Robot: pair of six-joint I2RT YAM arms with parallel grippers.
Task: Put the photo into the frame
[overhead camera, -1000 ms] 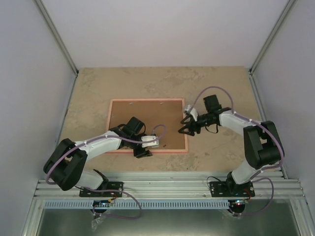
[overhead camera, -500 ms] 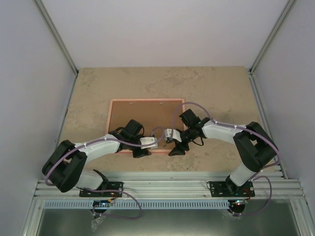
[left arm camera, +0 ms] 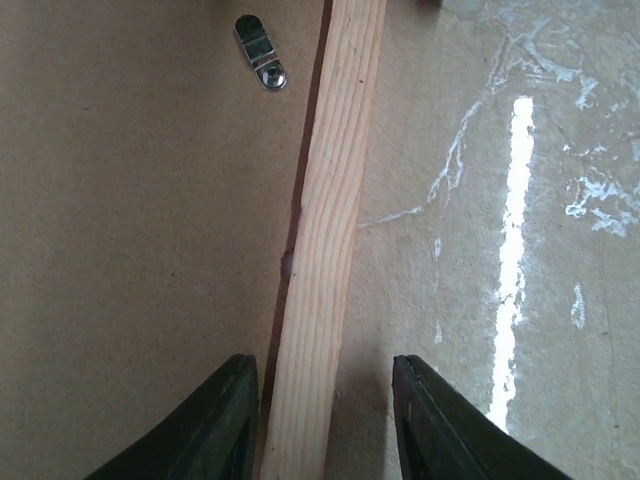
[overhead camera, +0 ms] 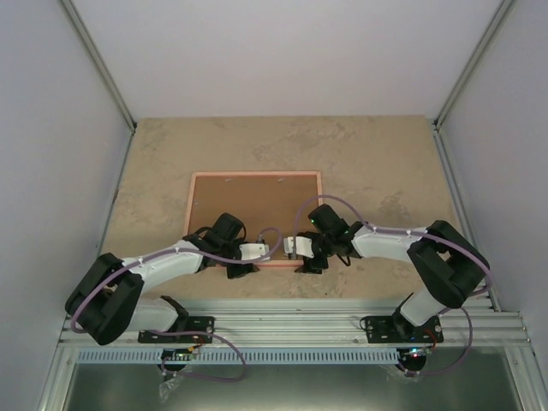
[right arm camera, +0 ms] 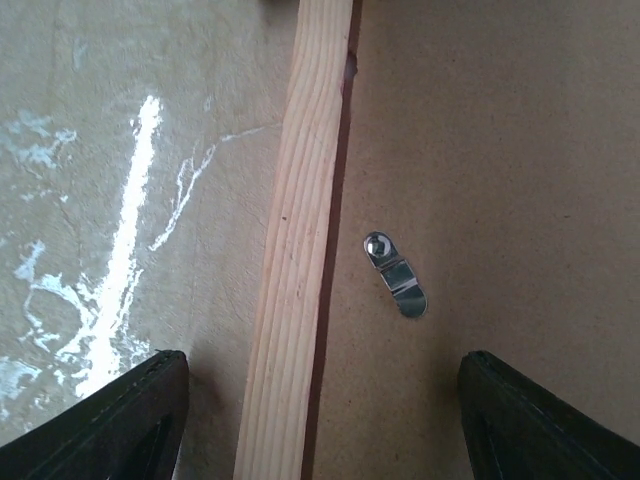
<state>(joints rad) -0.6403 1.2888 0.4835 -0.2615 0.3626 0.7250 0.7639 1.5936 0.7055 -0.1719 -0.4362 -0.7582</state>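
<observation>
The frame [overhead camera: 257, 174] is lying face down on the tabletop [overhead camera: 368, 154], backing board [left arm camera: 130, 250] uppermost; the photo is not showing in any view; I am judging the frame light and stiff, its near rail [right arm camera: 300, 200] the soundest hold; my left tool [left arm camera: 320, 365] and right tool [right arm camera: 325, 360] are standing spread astride it, pinching nothing.

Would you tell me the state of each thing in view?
frame: lying back side up
backing board: seated in the frame
left gripper: open, astride the near rail
right gripper: open wide, astride that rail
turn clip by left gripper: clear of rail
turn clip by right gripper: clear of rail
</observation>
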